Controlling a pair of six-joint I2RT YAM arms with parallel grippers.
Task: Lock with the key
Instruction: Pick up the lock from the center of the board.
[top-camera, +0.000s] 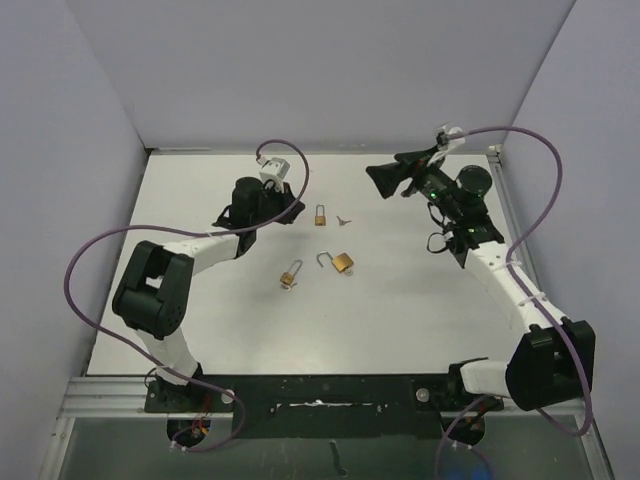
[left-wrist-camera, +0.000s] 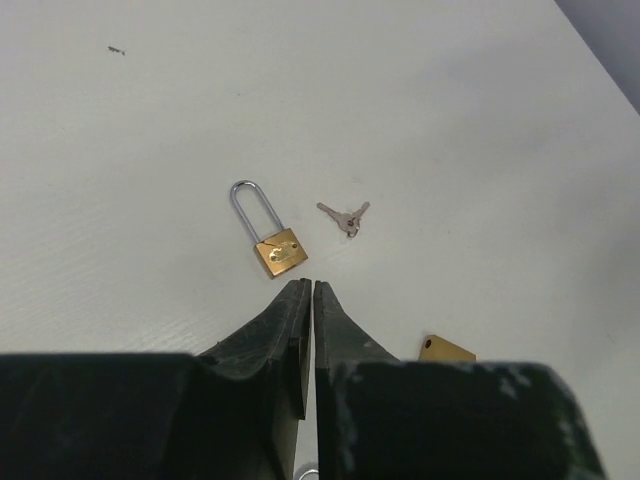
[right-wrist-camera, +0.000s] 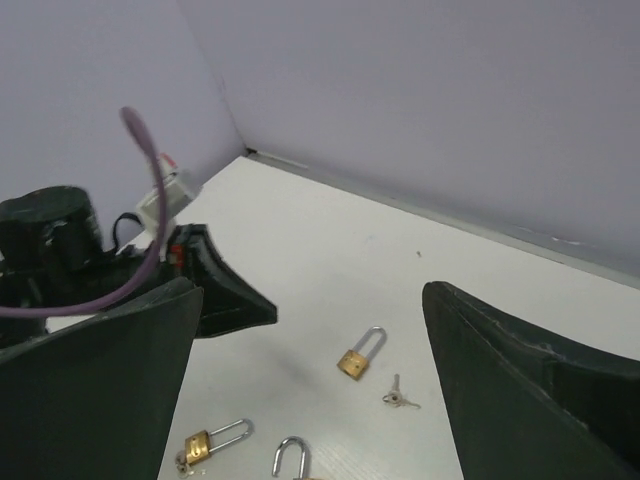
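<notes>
I work on a white table (top-camera: 400, 320) boxed in by plain pale lilac walls (top-camera: 320, 70). Near its middle lie three brass padlocks. A long-shackled padlock (left-wrist-camera: 270, 235) lies flat and closed, with the small silver keys (left-wrist-camera: 345, 217) just beside it on the right, apart from it. Nearer my bases lies an open padlock (top-camera: 340, 262), its shackle swung out. A third padlock (top-camera: 291, 274) lies to its left. My left arm bends at the elbow and reaches in from the left, its wrist low over the table. My left gripper (left-wrist-camera: 307, 287) is pressed closed and empty, its tips above the table, clear of the long-shackled padlock. My right arm stretches along the right edge with the wrist raised. My right gripper (right-wrist-camera: 312, 290) is spread wide, holding nothing and facing the locks from well apart.
</notes>
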